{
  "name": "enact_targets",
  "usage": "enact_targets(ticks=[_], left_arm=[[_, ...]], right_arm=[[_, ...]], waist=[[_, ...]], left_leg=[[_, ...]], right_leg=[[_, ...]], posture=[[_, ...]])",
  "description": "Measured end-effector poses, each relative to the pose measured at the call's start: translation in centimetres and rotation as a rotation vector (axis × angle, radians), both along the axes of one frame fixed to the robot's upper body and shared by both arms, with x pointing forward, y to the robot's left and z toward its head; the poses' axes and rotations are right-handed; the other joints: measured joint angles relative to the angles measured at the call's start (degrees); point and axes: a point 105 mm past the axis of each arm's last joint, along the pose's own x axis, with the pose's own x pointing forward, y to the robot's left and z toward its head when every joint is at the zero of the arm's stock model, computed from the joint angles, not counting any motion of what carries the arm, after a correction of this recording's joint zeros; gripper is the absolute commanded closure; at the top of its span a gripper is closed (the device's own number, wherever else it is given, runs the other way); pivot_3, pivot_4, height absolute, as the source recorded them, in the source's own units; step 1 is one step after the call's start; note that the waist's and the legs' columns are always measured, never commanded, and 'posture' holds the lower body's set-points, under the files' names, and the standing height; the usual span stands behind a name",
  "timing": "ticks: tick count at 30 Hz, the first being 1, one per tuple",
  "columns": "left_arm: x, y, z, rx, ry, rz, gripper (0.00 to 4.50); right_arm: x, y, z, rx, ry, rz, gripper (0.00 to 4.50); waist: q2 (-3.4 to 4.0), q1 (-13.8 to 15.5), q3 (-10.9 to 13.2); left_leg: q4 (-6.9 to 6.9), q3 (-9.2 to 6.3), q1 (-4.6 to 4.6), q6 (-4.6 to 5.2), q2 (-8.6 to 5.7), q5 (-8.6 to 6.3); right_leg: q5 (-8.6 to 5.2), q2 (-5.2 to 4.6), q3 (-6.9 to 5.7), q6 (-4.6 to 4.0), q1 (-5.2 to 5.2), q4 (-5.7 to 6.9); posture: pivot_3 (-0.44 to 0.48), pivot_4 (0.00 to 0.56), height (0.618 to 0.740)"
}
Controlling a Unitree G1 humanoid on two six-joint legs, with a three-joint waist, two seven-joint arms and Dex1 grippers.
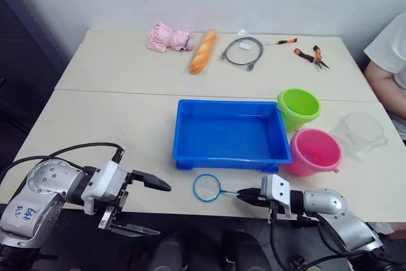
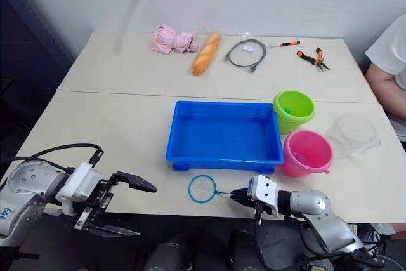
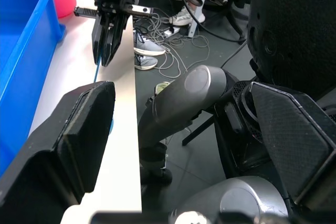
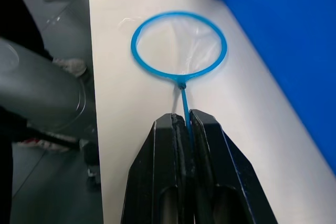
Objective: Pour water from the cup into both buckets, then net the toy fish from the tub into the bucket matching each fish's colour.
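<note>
The blue tub sits mid-table, and the toy fish are in the buckets. To its right stand the lime green bucket and the pink bucket. The clear cup is further right. The blue-rimmed net lies flat near the front edge, just in front of the tub. My right gripper is shut on the net's thin handle, low at the table edge. My left gripper hangs open and empty off the front edge, left of the net.
Along the far side lie a pink plush toy, a bread loaf, a grey coiled cable, a screwdriver and pliers. A person's arm is at the right edge.
</note>
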Motion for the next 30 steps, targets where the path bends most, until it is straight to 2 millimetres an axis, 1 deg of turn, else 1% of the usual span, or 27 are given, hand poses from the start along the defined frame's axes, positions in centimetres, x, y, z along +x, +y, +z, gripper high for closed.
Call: enact_targets(ticks=[1, 2, 3, 4, 7, 9, 10, 12, 14, 16, 17, 19, 21, 22, 24, 25, 27, 28, 30], left_arm=[[0.0, 0.0, 0.0, 0.003, -0.001, 0.002, 0.0], [0.0, 0.1, 0.1, 0.008, -0.001, 0.004, 0.0], [0.1, 0.2, 0.1, 0.011, -0.002, 0.007, 0.0], [0.1, 0.3, 0.2, 0.016, -0.004, 0.011, 0.0], [0.4, 0.7, 0.1, 0.02, 0.002, 0.034, 0.0], [0.6, 1.0, 0.1, 0.019, 0.008, 0.067, 0.0], [0.7, 1.3, 0.0, 0.019, 0.017, 0.093, 0.0], [0.9, 2.5, -0.8, 0.043, 0.052, 0.162, 0.0], [1.1, 4.0, -1.9, 0.093, 0.072, 0.234, 0.0], [1.5, 6.2, -3.1, 0.15, 0.083, 0.342, 0.0], [1.7, 7.0, -3.4, 0.167, 0.072, 0.376, 0.0], [2.2, 8.4, -4.0, 0.197, 0.037, 0.451, 0.0], [2.7, 9.9, -4.2, 0.2, -0.001, 0.536, 0.0], [2.8, 10.3, -4.4, 0.197, -0.006, 0.561, 0.0], [2.9, 10.8, -5.0, 0.209, -0.019, 0.588, 0.0], [3.2, 11.4, -5.4, 0.233, -0.036, 0.623, 0.0], [3.7, 12.3, -5.7, 0.256, -0.046, 0.691, 0.0], [4.0, 12.6, -5.5, 0.247, -0.065, 0.729, 0.0], [4.1, 12.4, -5.3, 0.229, -0.107, 0.732, 0.0]], right_arm=[[0.0, 0.1, -0.1, 0.002, 0.005, 0.002, 3.33], [-0.2, 0.2, -0.2, 0.002, 0.01, 0.011, 2.81], [-0.2, 0.3, -0.2, 0.002, 0.013, 0.015, 2.38], [-0.3, 0.3, -0.3, 0.0, 0.014, 0.023, 1.81], [-0.6, 0.1, 0.0, -0.009, -0.005, 0.038, 0.4], [-1.1, -0.6, 0.8, -0.011, -0.018, 0.04, 0.32], [-1.4, -1.2, 1.6, -0.007, -0.025, 0.04, 0.32], [-2.5, -2.4, 3.5, 0.011, -0.027, 0.037, 0.32], [-3.7, -3.6, 4.8, 0.018, -0.022, 0.022, 0.32], [-4.5, -5.3, 6.0, -0.004, -0.035, -0.016, 0.32], [-4.6, -6.0, 6.5, -0.007, -0.045, -0.035, 0.32], [-4.9, -8.0, 7.9, -0.018, -0.086, -0.094, 0.32], [-5.0, -11.2, 9.9, -0.068, -0.171, -0.194, 0.32], [-5.1, -12.5, 10.5, -0.091, -0.196, -0.234, 0.32], [-5.3, -14.3, 11.2, -0.126, -0.228, -0.279, 0.32], [-5.2, -15.7, 11.5, -0.159, -0.234, -0.311, 0.32], [-5.2, -17.5, 12.1, -0.194, -0.252, -0.364, 0.32], [-5.4, -18.1, 12.6, -0.202, -0.261, -0.382, 0.32], [-5.4, -18.1, 12.9, -0.2, -0.26, -0.382, 0.32]], waist=[[0.0, -0.02, 0.0], [0.0, -0.07, 0.0], [0.0, -0.11, 0.0], [0.0, -0.14, 0.0], [0.03, -0.16, 0.02], [0.04, -0.1, 0.03], [0.07, -0.05, 0.04], [0.07, 0.04, 0.04], [0.07, 0.29, 0.04], [0.03, 0.59, 0.02], [0.01, 0.64, 0.01], [0.01, 0.97, 0.0], [0.01, 1.26, 0.0], [-0.01, 1.28, -0.01], [-0.08, 1.32, -0.05], [-0.07, 1.31, -0.04], [-0.06, 1.27, -0.04], [-0.06, 1.24, -0.03], [-0.06, 1.21, -0.04]], left_leg=[[0.0, 0.01, 0.0, 0.0, 0.0, 0.0], [0.0, 0.01, 0.0, 0.0, 0.0, -0.01], [0.0, 0.02, 0.0, 0.0, 0.0, -0.01], [0.0, 0.02, 0.0, 0.0, 0.0, -0.01], [0.0, 0.03, 0.0, -0.01, 0.0, -0.01], [-0.02, 0.02, 0.0, -0.01, 0.0, -0.02], [-0.02, 0.02, 0.0, 0.0, 0.0, -0.03], [-0.08, 0.01, 0.01, 0.0, 0.0, -0.04], [-0.22, 0.03, 0.08, 0.01, 0.0, -0.05], [-0.46, 0.07, 0.18, 0.09, -0.01, -0.04], [-0.48, 0.07, 0.17, 0.17, -0.01, -0.06], [-0.53, 0.1, 0.19, 0.27, -0.02, -0.11], [-0.61, 0.1, 0.2, 0.29, -0.01, -0.13], [-0.64, 0.1, 0.2, 0.29, -0.01, -0.14], [-0.67, 0.09, 0.2, 0.27, 0.0, -0.16], [-0.67, 0.12, 0.19, 0.28, -0.02, -0.16], [-0.68, 0.13, 0.19, 0.29, -0.02, -0.17], [-0.72, 0.12, 0.19, 0.29, 0.0, -0.16], [-0.73, 0.11, 0.21, 0.26, 0.02, -0.16]], right_leg=[[0.0, 0.0, 0.01, 0.0, 0.0, -0.01], [0.0, 0.0, 0.01, 0.0, 0.0, -0.01], [0.0, 0.0, 0.01, 0.0, 0.0, -0.01], [0.0, 0.0, 0.01, 0.0, 0.0, 0.0], [0.0, 0.0, 0.01, 0.0, -0.01, 0.01], [0.0, 0.0, 0.01, 0.0, -0.01, -0.01], [0.0, 0.0, 0.01, 0.0, -0.01, -0.01], [0.0, 0.0, 0.0, 0.0, 0.01, -0.05], [-0.01, 0.0, 0.0, 0.0, 0.03, -0.07], [-0.01, 0.01, 0.0, -0.01, 0.06, -0.2], [-0.01, 0.01, 0.0, -0.01, 0.06, -0.21], [-0.01, 0.0, 0.04, -0.01, 0.05, -0.24], [-0.01, 0.0, 0.04, -0.01, 0.06, -0.33], [-0.01, 0.0, 0.04, -0.01, 0.05, -0.38], [-0.01, 0.0, 0.02, -0.01, 0.05, -0.4], [-0.01, 0.0, 0.04, -0.01, 0.04, -0.42], [-0.01, -0.01, 0.04, -0.01, 0.04, -0.43], [-0.01, -0.01, 0.04, -0.01, 0.02, -0.43], [-0.01, -0.01, 0.03, -0.01, 0.02, -0.43]], posture=[[0.0, 0.15, 0.74], [0.0, 0.15, 0.74], [0.0, 0.15, 0.74], [0.0, 0.15, 0.74], [0.0, 0.15, 0.74], [0.0, 0.15, 0.74], [0.0, 0.15, 0.74], [0.0, 0.15, 0.74], [0.0, 0.15, 0.74], [0.0, 0.15, 0.74], [0.0, 0.15, 0.74], [0.0, 0.15, 0.74], [0.0, 0.15, 0.74], [0.0, 0.15, 0.74], [0.0, 0.15, 0.74], [0.0, 0.15, 0.74], [0.0, 0.15, 0.74], [0.0, 0.15, 0.74], [0.0, 0.15, 0.74]])
